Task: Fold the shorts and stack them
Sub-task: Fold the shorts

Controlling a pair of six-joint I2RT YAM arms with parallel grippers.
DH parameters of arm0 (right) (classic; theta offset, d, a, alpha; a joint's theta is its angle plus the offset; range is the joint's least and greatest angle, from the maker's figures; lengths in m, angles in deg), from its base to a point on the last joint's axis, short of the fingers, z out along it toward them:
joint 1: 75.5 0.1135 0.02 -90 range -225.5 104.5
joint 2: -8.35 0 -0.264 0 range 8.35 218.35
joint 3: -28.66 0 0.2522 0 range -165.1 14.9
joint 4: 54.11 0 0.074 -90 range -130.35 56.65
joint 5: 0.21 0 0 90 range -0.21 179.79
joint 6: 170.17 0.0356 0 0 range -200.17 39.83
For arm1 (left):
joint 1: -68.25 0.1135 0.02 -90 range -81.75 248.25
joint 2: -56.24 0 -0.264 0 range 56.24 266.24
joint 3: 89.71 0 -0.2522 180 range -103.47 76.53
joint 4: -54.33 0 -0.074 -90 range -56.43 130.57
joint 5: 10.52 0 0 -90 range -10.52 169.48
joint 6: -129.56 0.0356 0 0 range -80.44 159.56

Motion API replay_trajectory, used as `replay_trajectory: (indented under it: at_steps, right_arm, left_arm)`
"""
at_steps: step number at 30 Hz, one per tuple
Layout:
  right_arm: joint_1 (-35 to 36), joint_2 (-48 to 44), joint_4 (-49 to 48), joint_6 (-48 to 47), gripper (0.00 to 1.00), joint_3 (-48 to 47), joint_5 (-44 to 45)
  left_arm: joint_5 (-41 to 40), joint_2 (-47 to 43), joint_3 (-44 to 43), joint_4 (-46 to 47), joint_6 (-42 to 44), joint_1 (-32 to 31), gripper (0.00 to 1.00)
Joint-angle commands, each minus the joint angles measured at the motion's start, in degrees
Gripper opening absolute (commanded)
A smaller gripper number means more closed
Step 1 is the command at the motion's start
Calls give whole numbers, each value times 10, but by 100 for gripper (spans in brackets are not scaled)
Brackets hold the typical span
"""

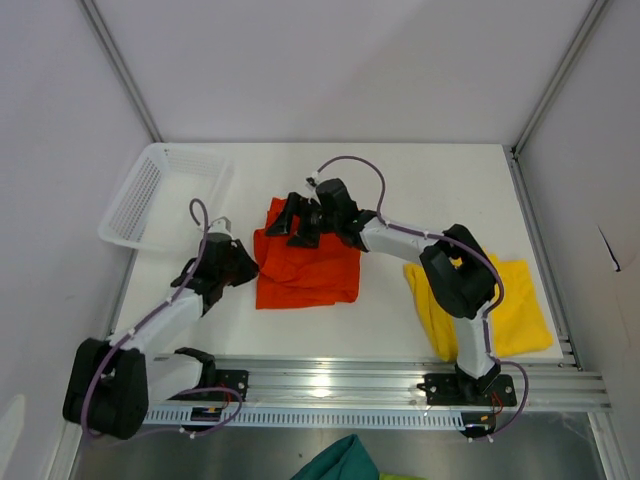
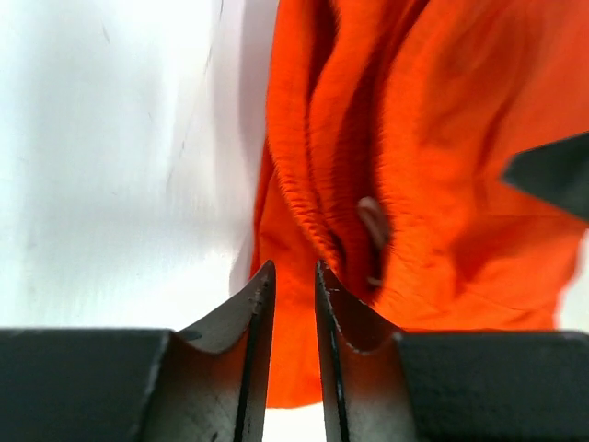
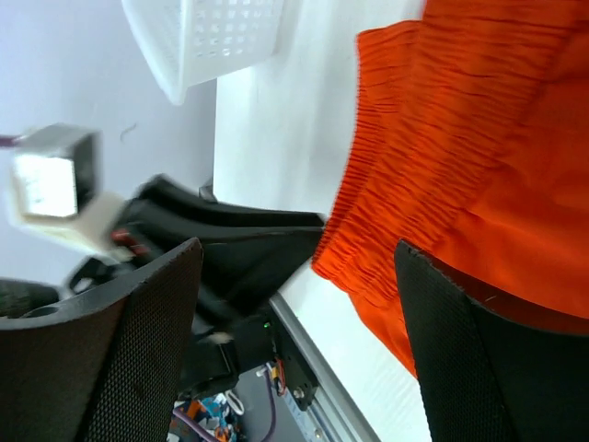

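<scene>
The orange-red shorts (image 1: 305,265) lie folded in the middle of the table. My left gripper (image 1: 250,265) is at their left edge, its jaws nearly together with nothing between the fingertips (image 2: 294,267). My right gripper (image 1: 297,222) hovers over the shorts' far edge, wide open and holding nothing. In the right wrist view its two fingers (image 3: 296,247) frame the gathered waistband (image 3: 460,138). The yellow shorts (image 1: 515,300) lie flat at the right, partly hidden under the right arm.
A white mesh basket (image 1: 150,195) stands at the back left corner, also seen in the right wrist view (image 3: 212,37). A metal rail (image 1: 380,385) runs along the near edge. Teal cloth (image 1: 340,462) lies below it, off the table.
</scene>
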State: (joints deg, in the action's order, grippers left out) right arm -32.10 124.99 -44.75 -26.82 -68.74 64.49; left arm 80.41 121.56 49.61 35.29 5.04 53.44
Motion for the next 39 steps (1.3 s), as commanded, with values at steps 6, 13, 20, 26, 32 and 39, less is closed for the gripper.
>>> replay_trajectory:
  at_steps: [6,13,20,26,32,39]
  right_arm:
    - [-30,-54,-4,-42,84,36,68]
    - [-6,16,199,-123,89,-129,198]
    - [6,74,255,-126,91,-200,253]
    - [11,121,258,-127,92,-233,274]
    - [17,156,234,-124,91,-250,266]
    - [33,134,194,-128,88,-220,283]
  left_arm:
    - [-14,-91,-40,-73,-4,44,30]
    - [52,24,-79,2,-19,84,44]
    - [80,110,-101,83,-20,112,44]
    - [130,143,-92,173,-20,123,48]
    - [173,175,-92,228,-26,130,50]
    - [219,230,-89,307,-55,146,38]
